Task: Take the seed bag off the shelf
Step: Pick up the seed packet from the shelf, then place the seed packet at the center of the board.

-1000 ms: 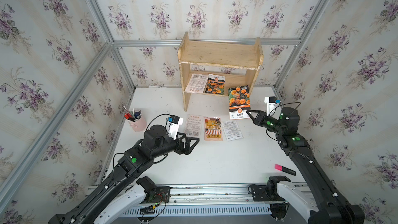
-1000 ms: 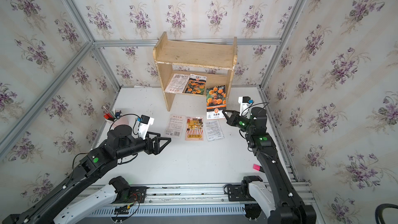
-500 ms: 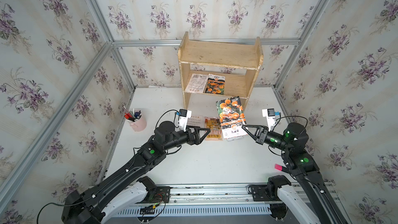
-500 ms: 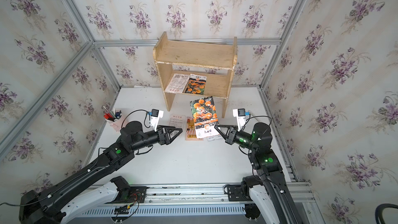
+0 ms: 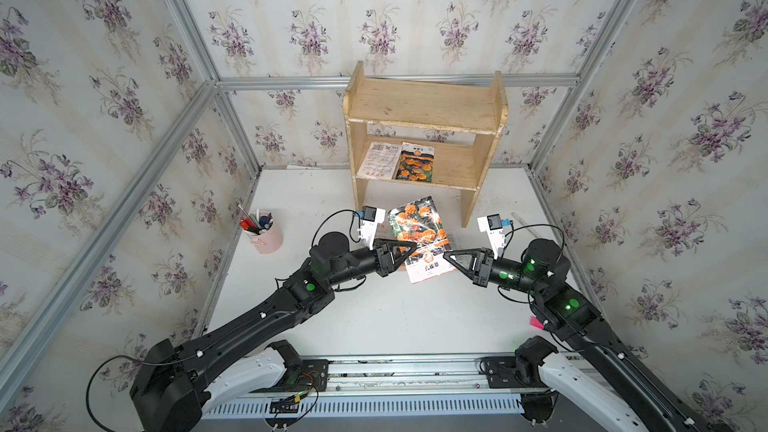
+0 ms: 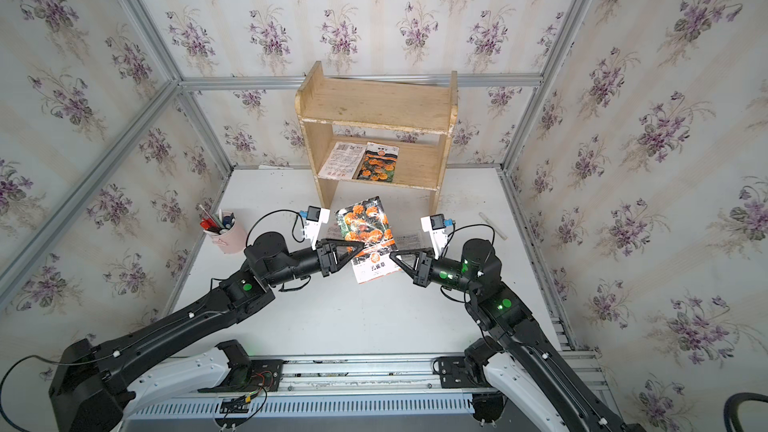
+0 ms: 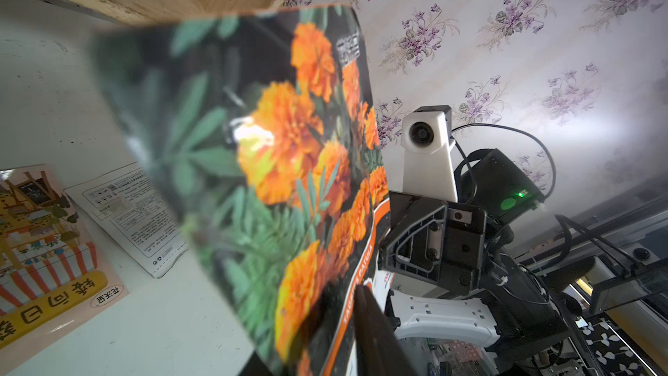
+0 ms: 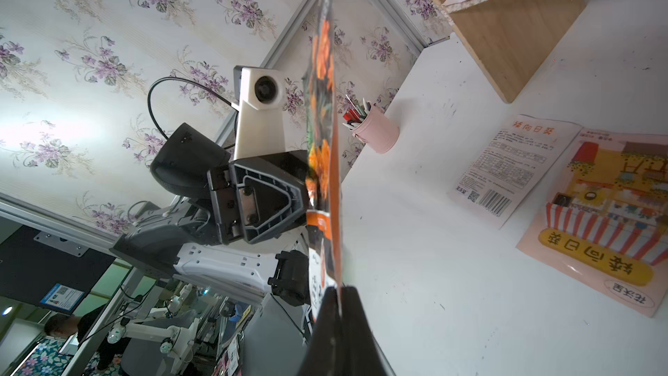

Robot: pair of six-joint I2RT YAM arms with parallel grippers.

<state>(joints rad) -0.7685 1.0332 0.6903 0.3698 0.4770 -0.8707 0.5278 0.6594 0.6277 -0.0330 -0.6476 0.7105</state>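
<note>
The seed bag [image 5: 419, 230] [image 6: 365, 226], dark with orange marigolds and a white bottom strip, hangs tilted above the table in front of the shelf [image 5: 424, 105] [image 6: 374, 103]. My right gripper [image 5: 446, 255] [image 6: 392, 257] [image 8: 339, 289] is shut on its lower right edge. From the opposite side, my left gripper [image 5: 409, 248] [image 6: 361, 248] [image 7: 343, 298] is closing on the bag's left edge. The left wrist view shows the bag [image 7: 271, 157] face on. The right wrist view shows the bag [image 8: 323, 160] edge on.
On the shelf's lower tier lie a second marigold packet [image 5: 415, 162] and a white printed packet [image 5: 380, 160]. Flat on the table under the held bag are a sunflower packet [image 8: 607, 218] and a white packet [image 8: 506, 168]. A pink pen cup [image 5: 266, 234] stands left. A pink marker [image 5: 538, 322] lies right.
My right gripper carried the seed bag away from the shelf's right leg toward the table's middle. My left arm reached in and its jaws began closing on the bag's left edge.
</note>
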